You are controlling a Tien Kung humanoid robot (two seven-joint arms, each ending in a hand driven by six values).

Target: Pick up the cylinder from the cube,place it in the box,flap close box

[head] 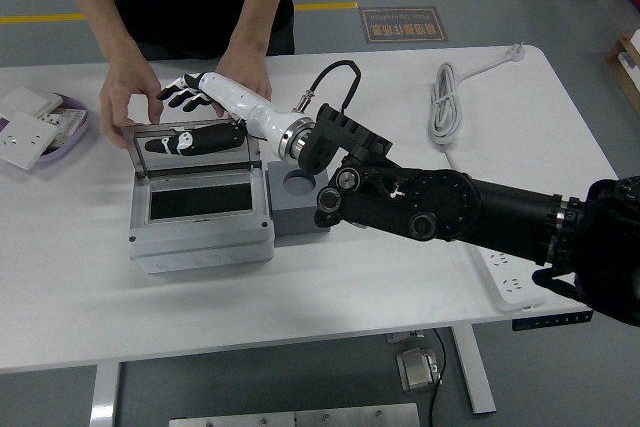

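Right hand point(190, 117): reached in from the right over the table point(330, 277), at the raised lid point(190, 137) of the box point(200, 212); fingers point(178, 97) spread behind the lid's top edge, thumb in front of the clear pane; held nothing.
Right arm point(450, 209): black, stretched across the grey cube point(297, 202) towards the box.
Left hand: out of view.
Box: grey, near the left of the table, touching the cube's left side; lid stood up at the far edge, opening showed dark.
Cylinder: not visible; could not tell whether inside the dark opening.
Cube: round hole point(297, 183) on top, empty.
Person's hands: one point(128, 92) at the lid's far left corner, other point(243, 75) just behind the robot's wrist.
Purple tray point(68, 137): far left edge, white parts point(25, 127) in it.
White cable point(443, 97): coiled at far right.
Power strip point(515, 272): under the arm, partly hidden.
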